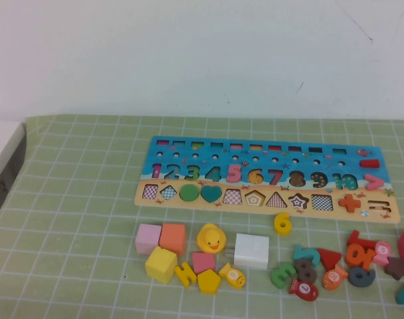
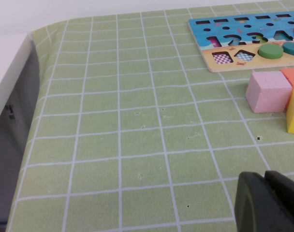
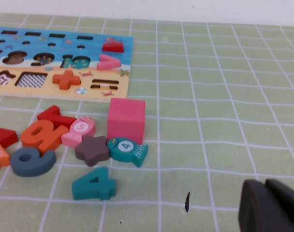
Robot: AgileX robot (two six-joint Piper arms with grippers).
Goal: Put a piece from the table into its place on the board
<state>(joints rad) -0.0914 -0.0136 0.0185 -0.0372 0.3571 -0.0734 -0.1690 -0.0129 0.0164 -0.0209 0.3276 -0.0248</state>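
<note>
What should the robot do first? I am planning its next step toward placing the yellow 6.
Probably bring the right claw over the yellow 6: it lies loose on the table just below the board. Neither claw, including the left claw, holds anything.

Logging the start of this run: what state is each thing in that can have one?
Yellow 6: flat on the mat, just below the board, untouched.
Board: flat, its 6 slot unfilled.
Left hand: above bare mat, holding nothing.
Right hand: above the mat, holding nothing.
</note>
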